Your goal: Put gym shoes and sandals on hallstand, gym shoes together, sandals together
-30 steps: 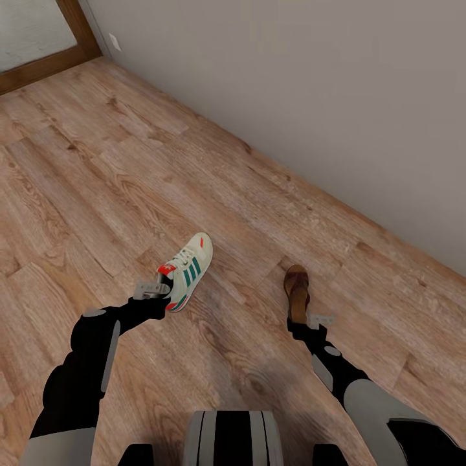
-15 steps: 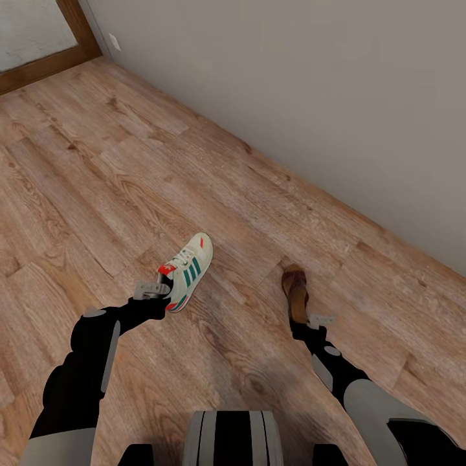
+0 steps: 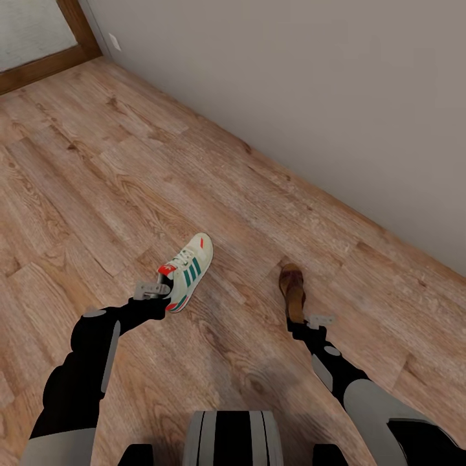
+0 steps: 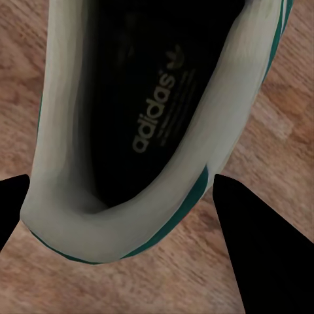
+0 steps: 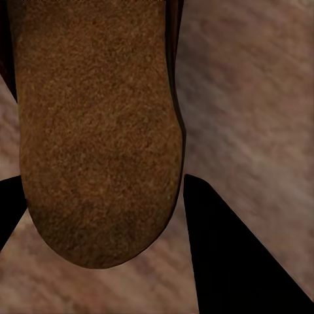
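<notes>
Cream-white with green stripes, one gym shoe (image 3: 188,270) is held at the tip of my left gripper (image 3: 166,289), up off the corridor floor (image 3: 97,181) well clear of the grey wall (image 3: 310,77). Through the left wrist camera I look straight into the shoe's dark opening, and the black fingertips (image 4: 252,229) stand either side of its heel collar, closed against the heel, so I judge this hand clamped on the heel, holding the shoe. My right gripper (image 3: 299,320) is at the heel end of one brown sandal (image 3: 292,290), which it holds to the right of the sneaker. In the right wrist camera the sandal's suede-like footbed (image 5: 98,131) runs between two dark fingers (image 5: 229,248) set against the sole edges, so that hand also reads as closed, gripping the heel. By my reckoning the task is barely begun: both of these shoes are held and lifted off the floor, and the second sneaker, second sandal and the hallstand have yet to be dealt with. Carrying both held shoes to the hallstand looks like the step in hand.
</notes>
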### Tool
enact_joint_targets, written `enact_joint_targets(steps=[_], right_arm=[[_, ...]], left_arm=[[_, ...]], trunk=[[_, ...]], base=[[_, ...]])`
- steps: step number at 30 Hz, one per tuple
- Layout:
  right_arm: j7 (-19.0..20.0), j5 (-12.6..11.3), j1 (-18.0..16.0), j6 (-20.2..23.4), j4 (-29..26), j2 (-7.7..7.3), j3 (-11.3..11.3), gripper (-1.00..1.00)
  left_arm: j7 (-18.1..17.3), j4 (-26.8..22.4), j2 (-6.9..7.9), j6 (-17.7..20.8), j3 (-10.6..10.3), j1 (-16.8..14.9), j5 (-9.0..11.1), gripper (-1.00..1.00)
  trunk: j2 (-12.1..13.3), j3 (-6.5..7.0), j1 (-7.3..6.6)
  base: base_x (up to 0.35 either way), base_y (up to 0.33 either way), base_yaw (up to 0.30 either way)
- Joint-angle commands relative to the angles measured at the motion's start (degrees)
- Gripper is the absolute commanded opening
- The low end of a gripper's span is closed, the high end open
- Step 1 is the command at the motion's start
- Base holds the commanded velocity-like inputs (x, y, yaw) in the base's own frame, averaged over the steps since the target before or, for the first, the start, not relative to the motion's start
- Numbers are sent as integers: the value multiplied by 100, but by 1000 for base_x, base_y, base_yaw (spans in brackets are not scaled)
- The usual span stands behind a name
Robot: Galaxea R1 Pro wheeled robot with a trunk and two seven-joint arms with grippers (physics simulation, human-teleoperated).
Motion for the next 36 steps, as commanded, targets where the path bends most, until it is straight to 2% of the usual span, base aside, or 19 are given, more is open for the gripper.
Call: enact_joint_targets(steps=[1, 7, 36], right_arm=[[8, -30, 0, 0, 0, -1, -1, -100], [8, -29, -1, 0, 6, 3, -1, -100], [22, 26, 0, 7, 8, 51, 16, -100]], left_arm=[[-8, 0, 0, -1, -2, 3, -2, -100], [-7, 0, -7, -1, -61, 8, -2, -100], [42, 4, -17, -1, -33, 82, -7, -100]], trunk=[[0, 0, 0], [0, 0, 0], [39, 642, -75]], base=[[0, 0, 0], [0, 0, 0], [0, 0, 0]])
